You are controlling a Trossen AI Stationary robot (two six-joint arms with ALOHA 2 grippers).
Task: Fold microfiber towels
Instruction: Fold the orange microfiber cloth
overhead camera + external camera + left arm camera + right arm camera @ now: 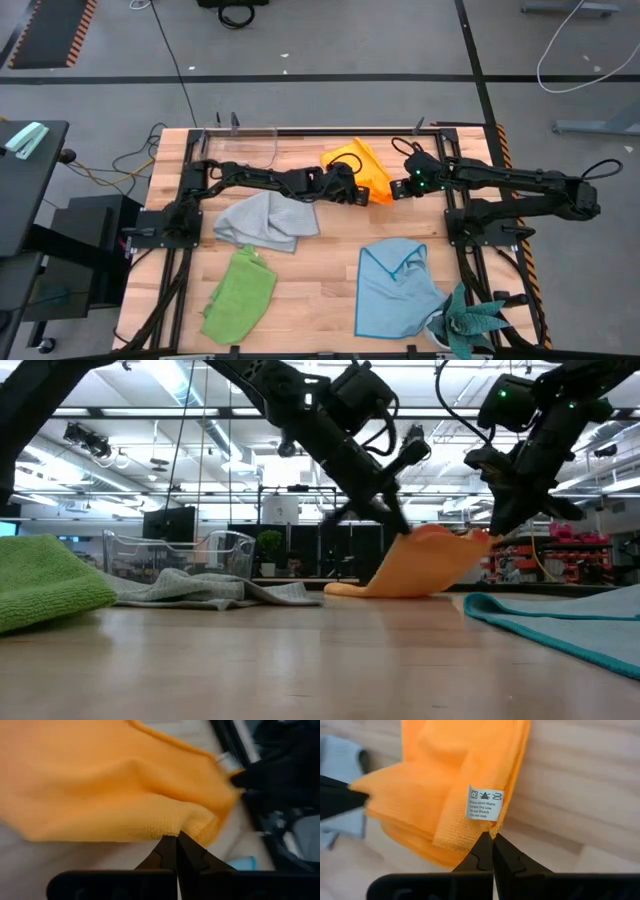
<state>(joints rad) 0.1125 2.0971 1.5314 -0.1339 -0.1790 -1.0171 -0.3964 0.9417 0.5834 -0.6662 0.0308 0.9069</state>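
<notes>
Wooden table (pixel 320 262) on a grey floor (pixel 330 45) crossed by dark tape lines. Black cable (pixel 176 60) at 11 o'clock, white cable (pixel 585 55) at 2 o'clock, hazard-striped mat (pixel 50 32) at 10 o'clock. Ceiling strip lights (pixel 180 380) and shelving (pixel 565 545) behind.

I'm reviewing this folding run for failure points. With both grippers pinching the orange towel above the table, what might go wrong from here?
1. The left gripper and the right gripper each pinch only the very edge of the orange towel; a pull apart might slip a hem free.
2. The towel hangs bunched with one end on the table, so a fold may come out uneven.
3. The grey towel lies close by; lowering the left arm may drag it.
</notes>
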